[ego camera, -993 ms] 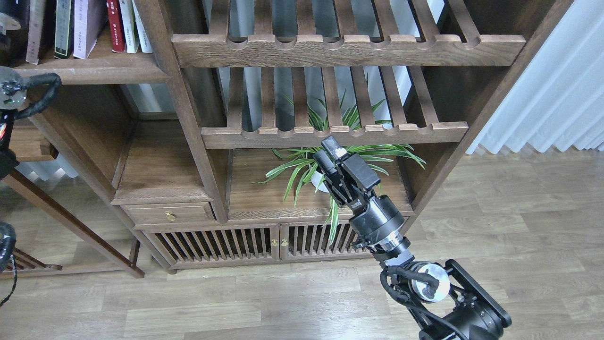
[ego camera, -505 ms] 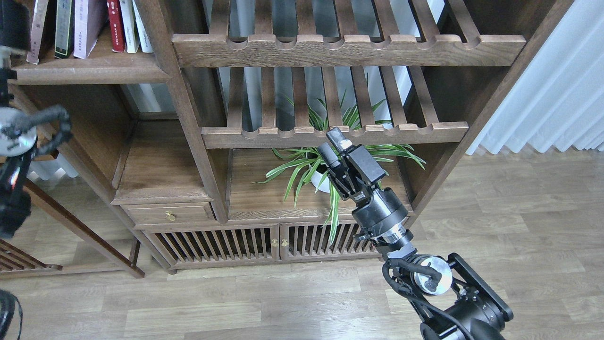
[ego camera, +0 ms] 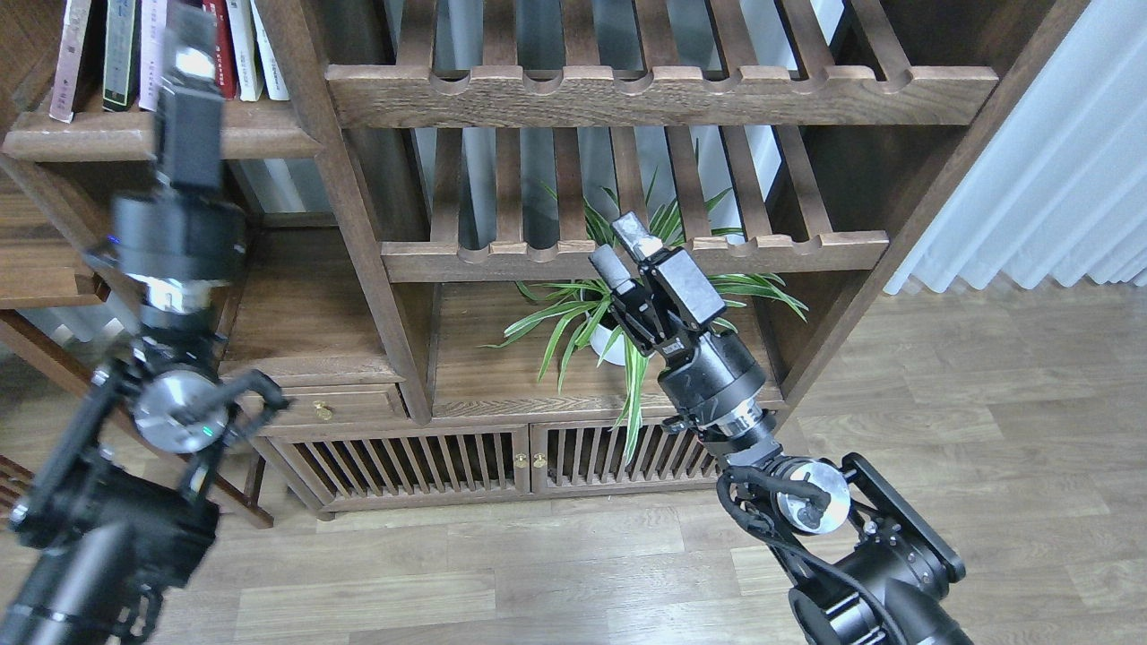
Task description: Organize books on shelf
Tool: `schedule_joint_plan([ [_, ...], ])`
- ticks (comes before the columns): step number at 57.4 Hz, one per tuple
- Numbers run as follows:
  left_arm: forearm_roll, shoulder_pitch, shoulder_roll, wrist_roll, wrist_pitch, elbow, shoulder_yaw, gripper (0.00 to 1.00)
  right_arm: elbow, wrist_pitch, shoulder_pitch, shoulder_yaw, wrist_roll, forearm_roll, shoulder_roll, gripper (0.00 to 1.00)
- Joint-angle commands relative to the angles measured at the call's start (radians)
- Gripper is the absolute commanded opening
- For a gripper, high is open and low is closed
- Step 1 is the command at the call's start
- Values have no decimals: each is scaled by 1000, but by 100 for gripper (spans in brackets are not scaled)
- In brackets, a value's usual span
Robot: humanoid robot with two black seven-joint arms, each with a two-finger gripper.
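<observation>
- The left gripper (ego camera: 190,40) is reaching up in front of the books (ego camera: 143,49), but it is blurred and I cannot tell whether its fingers are spread or pressed together.
- The books are standing upright in a row at the top left, on the shelf (ego camera: 260,134), a flat dark brown plank with a rounded front edge.
- A red book (ego camera: 218,45) and two pale books (ego camera: 255,45) are showing just to the right of the left gripper, and a dark green spine (ego camera: 119,54) with a pale pink one (ego camera: 69,58) to its left.
- The right gripper (ego camera: 618,251) is pointing up and to the left, well apart from the books, with its two fingers spread and holding nothing.
- It is hanging in front of a green plant (ego camera: 573,313) in a white pot (ego camera: 609,351), just below the front rail of a slatted rack (ego camera: 636,255).
- The plant is standing on a lower board above two small slatted doors (ego camera: 502,461).
</observation>
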Motion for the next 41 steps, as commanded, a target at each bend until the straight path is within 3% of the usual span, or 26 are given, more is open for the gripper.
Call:
schedule_joint_plan([
  [1,0,58,-3,0,0,2,66,99,0,0,2,-1,0,-1,0,83],
  [21,-2,133,-3,0,0,40,285,99,12,0,20,-5,0,-8,0,88],
  [41,-64,119,-3,0,0,94,305,100,17,0,30,-5,0,-26,0,88],
])
